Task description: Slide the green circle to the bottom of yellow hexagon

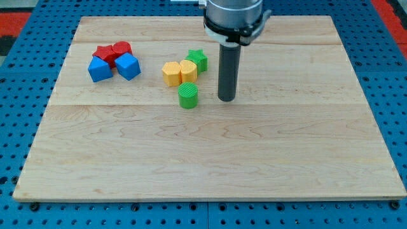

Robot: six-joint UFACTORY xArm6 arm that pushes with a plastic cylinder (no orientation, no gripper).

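The green circle [188, 96] is a short green cylinder near the board's middle top. It sits just below the yellow hexagon [189, 71], close to it or touching it. A second yellow block [171, 74] touches the hexagon's right side. A green star [197, 60] sits at the hexagon's upper right. My tip [226, 99] rests on the board to the right of the green circle, a small gap apart.
Two red blocks [112, 51] and two blue blocks [100, 69] [128, 66] cluster at the upper left. The wooden board [210, 165] lies on a blue perforated table [13, 127].
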